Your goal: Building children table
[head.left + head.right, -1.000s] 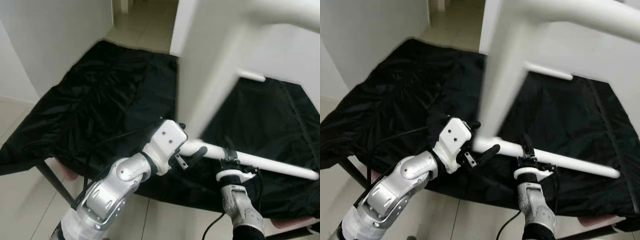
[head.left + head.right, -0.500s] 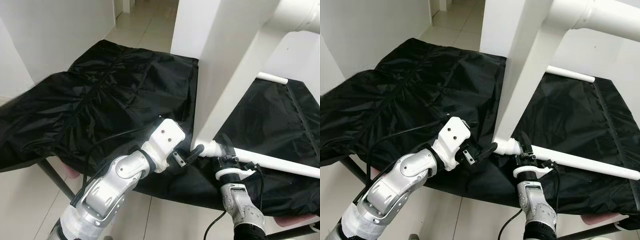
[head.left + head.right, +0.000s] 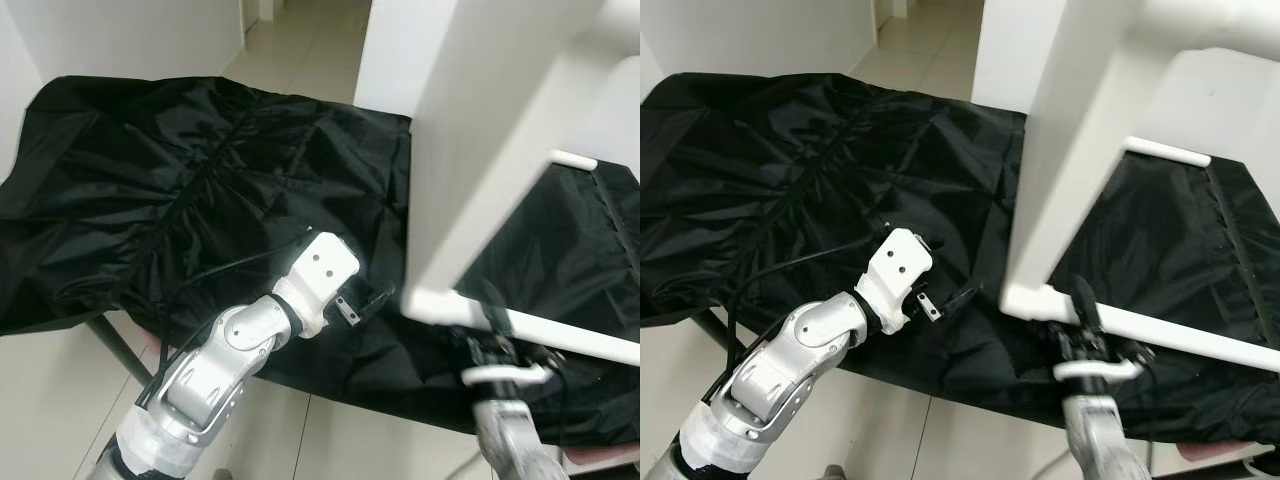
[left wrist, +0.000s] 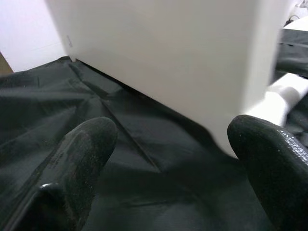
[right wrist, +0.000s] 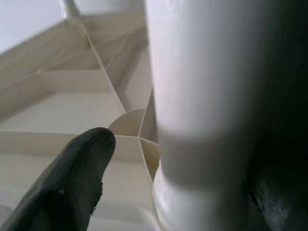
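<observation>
A low table [image 3: 108,340] is covered by a crumpled black cloth [image 3: 200,190] that hangs over its near edge; one dark leg shows beneath at the robot's left. The table stands on a pale tiled floor [image 3: 50,400]. A white tabletop [image 3: 1080,150], tipped up on edge, rests its lower corner on the cloth near the front. A white leg [image 3: 1200,340] runs from that corner just above the cloth, toward the right.
</observation>
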Available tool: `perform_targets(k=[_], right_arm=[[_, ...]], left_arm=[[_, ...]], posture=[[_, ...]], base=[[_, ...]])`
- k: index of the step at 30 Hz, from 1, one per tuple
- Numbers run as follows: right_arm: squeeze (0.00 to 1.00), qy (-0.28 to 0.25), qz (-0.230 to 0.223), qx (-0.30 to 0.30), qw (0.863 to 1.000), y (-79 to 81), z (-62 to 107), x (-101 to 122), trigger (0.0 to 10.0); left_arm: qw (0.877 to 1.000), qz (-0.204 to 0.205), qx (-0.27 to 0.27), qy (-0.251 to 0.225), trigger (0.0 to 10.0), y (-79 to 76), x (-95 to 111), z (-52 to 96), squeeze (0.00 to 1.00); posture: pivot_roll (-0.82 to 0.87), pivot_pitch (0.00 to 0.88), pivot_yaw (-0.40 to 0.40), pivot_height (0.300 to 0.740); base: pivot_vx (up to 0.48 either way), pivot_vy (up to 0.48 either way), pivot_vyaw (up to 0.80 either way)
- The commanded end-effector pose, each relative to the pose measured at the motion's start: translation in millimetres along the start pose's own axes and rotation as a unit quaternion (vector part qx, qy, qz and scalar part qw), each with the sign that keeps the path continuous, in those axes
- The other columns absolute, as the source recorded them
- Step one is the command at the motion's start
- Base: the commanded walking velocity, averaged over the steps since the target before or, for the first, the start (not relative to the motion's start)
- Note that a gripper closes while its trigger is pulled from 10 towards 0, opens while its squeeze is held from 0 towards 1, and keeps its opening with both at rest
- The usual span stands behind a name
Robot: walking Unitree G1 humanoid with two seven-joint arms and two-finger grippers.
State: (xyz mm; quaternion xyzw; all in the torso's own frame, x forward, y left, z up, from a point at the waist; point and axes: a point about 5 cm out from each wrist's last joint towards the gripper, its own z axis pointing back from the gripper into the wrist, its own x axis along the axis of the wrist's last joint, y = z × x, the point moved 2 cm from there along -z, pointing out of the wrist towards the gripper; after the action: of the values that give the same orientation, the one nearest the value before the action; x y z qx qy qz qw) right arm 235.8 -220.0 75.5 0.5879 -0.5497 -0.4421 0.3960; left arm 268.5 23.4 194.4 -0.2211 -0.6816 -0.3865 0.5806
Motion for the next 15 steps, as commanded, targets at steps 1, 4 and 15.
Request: perform_targets(k=[1,4,15], right_arm=[[0.00,-0.006,-0.019,0.021,1.000,5.3,10.7,-8,10.0],[0.00,-0.008,-0.015,0.008,1.000,3.8,21.3,-7,10.0],[0.00,0.049,0.046,0.008,0.998,19.7,50.8,-14,10.0]], left_arm=[[1.000,-0.003,-0.018,0.003,10.0,-3.9,-3,0.1,0.00],[1.000,-0.003,-0.018,0.003,10.0,-3.6,-3,0.5,0.00],[1.000,-0.005,-0.014,0.004,10.0,2.3,-4,3.5,0.00]], posture=[[0.00,0.062,-0.071,0.740],[0.00,0.064,-0.069,0.740],[-0.02,0.083,-0.043,0.740]], base=[[0.000,0.000,0.00],[0.000,0.000,0.00],[0.000,0.000,0.00]])
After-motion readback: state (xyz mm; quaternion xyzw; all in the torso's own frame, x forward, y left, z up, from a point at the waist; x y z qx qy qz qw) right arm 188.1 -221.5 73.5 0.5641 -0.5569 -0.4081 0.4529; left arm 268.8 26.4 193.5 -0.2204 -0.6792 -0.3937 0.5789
